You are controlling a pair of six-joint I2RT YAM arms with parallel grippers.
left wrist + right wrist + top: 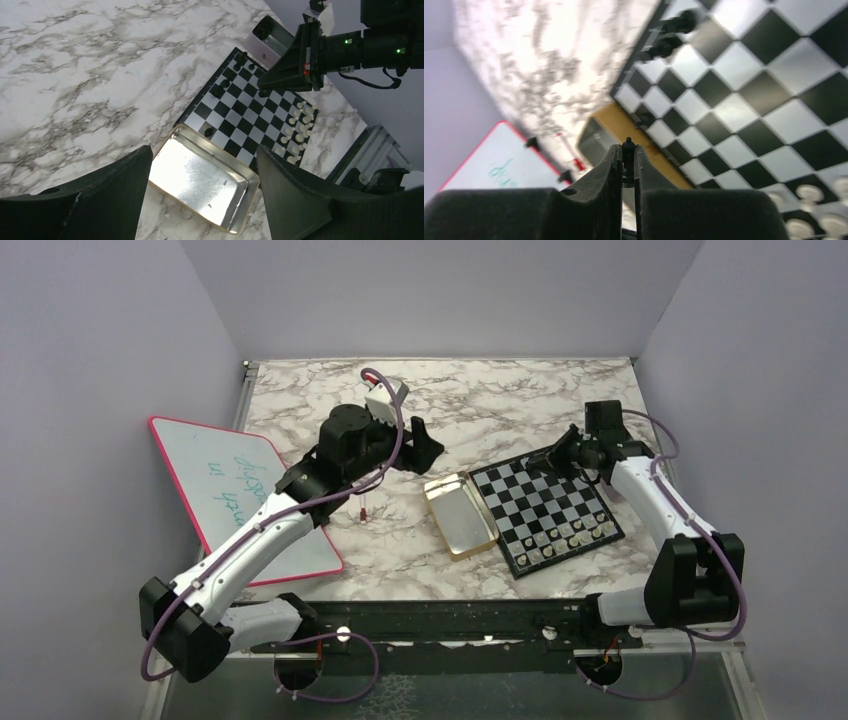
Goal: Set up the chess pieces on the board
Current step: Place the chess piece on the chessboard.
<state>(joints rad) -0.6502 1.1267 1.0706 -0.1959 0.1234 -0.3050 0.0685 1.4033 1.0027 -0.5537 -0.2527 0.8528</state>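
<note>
Board (545, 502) sits at 3 o'clock of the gold tin (458, 515). Right hand (626, 155) is pinching a black piece (627, 144) over its 12 o'clock corner, left hand (202, 160) hangs wide open at the tin's 11 o'clock. White pieces (572, 533) line the board's 5 o'clock edge.

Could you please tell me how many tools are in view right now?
2. The left tool hangs open over the marble table beyond the tin; the right tool is over the board's far edge, shut on a black chess piece. Neither is hidden.
</note>
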